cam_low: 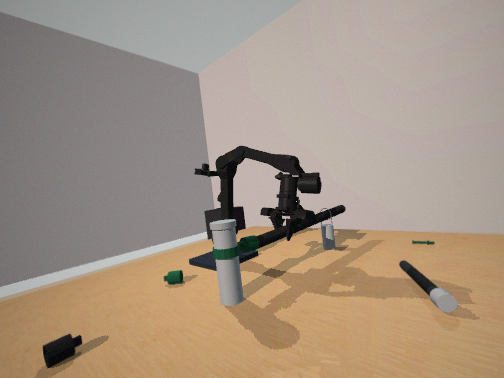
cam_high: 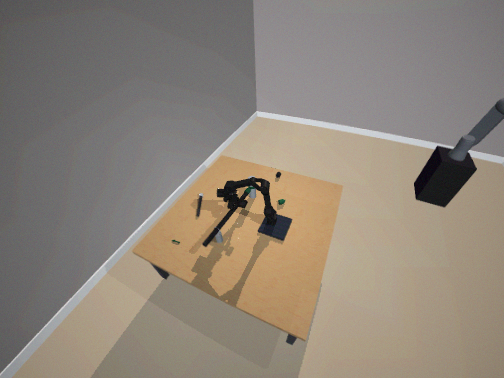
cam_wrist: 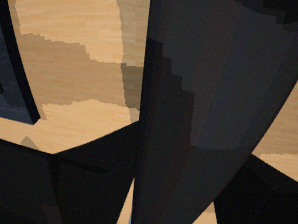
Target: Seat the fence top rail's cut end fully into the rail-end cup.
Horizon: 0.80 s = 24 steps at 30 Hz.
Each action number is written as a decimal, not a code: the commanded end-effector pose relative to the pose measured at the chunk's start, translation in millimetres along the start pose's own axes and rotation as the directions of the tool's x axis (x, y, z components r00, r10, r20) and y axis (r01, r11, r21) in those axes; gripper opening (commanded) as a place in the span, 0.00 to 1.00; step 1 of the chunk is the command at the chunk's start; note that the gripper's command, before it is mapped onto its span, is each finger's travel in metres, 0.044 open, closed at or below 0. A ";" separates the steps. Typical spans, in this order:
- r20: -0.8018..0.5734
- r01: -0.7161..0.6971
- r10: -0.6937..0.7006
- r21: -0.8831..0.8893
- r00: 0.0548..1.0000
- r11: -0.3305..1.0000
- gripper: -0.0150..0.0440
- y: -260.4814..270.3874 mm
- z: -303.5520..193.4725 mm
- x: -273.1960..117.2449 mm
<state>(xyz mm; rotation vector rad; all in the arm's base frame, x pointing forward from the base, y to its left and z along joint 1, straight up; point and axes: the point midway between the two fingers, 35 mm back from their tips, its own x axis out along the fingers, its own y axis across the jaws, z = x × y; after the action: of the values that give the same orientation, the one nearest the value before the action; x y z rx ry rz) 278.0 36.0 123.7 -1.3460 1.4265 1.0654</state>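
The big grey post (cam_high: 253,193) (cam_low: 228,280) stands, leaning slightly in the exterior view. Its green brace band (cam_low: 226,253) sits below the post cap (cam_low: 223,225), in the upper half of the post. The green rail-end cup (cam_low: 249,243) (cam_high: 248,190) sticks out from the band toward the rail. The black rail (cam_high: 220,227) (cam_low: 272,235) (cam_wrist: 215,100) meets the cup's mouth; how deep its end sits is hidden. Its far part passes through the wire loop on the small grey post (cam_low: 328,237) (cam_high: 219,237). My gripper (cam_low: 284,228) (cam_wrist: 177,133) is shut on the rail between cup and loop.
A black rod with a grey cap (cam_low: 422,281) (cam_high: 199,205) lies on the table (cam_high: 280,280). A loose green cup (cam_low: 174,277) (cam_high: 281,201) and a black cup-like piece (cam_low: 60,351) (cam_high: 278,174) lie near the big post. A small green piece (cam_low: 423,242) (cam_high: 175,242) lies farther off.
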 end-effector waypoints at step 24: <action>-0.004 0.000 0.000 0.000 1.000 1.000 0.25 0.0 -4.3 -2.1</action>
<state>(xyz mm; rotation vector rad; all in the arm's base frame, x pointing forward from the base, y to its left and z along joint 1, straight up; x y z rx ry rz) 278.1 35.9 124.0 -1.3419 1.4237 1.0710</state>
